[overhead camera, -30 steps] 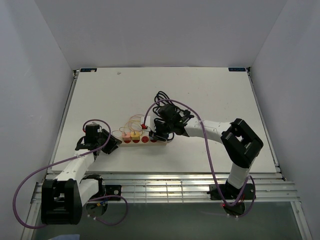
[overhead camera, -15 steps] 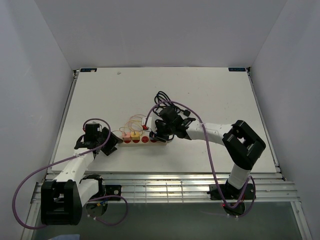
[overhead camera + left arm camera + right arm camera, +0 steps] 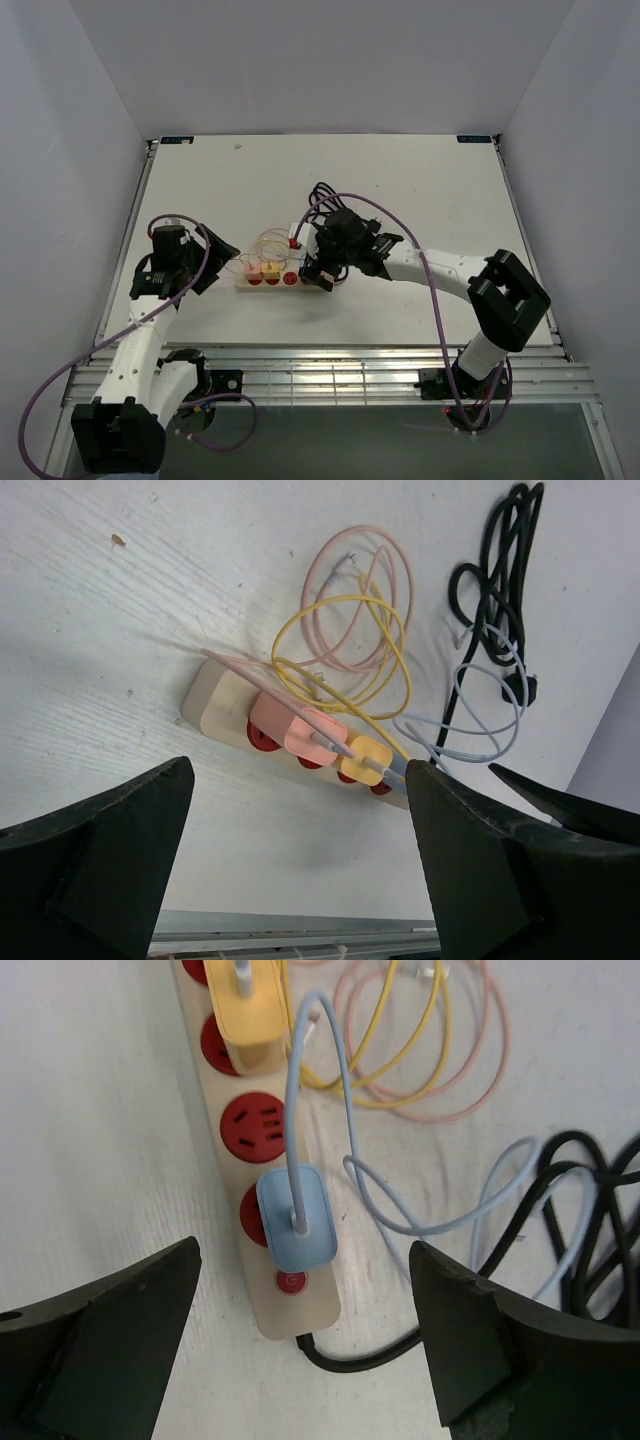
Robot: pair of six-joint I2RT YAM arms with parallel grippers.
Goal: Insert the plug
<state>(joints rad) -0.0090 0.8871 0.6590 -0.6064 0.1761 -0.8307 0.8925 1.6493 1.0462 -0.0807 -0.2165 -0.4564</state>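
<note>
A beige power strip (image 3: 212, 1175) with red sockets lies on the white table. A blue plug (image 3: 297, 1221) with a pale blue cable sits in the socket beside the strip's red switch (image 3: 290, 1281). My right gripper (image 3: 300, 1360) hovers open above that end, fingers either side, touching nothing. A yellow plug (image 3: 247, 1005) sits further along, with one bare socket (image 3: 255, 1127) between it and the blue plug. In the left wrist view a pink plug (image 3: 300, 735) and the yellow plug (image 3: 365, 760) stand in the strip (image 3: 222, 706). My left gripper (image 3: 300, 870) is open, near the strip's far end.
Loose pink and yellow cable loops (image 3: 350, 620) lie behind the strip. A coiled black power cord (image 3: 495, 580) lies to its right, near the right arm (image 3: 440, 265). The table's metal front edge (image 3: 290, 925) runs just below the left gripper.
Both grippers have opened. The right one has let go of the blue plug, which stays in its socket. The left arm has risen, still near the strip's end.
</note>
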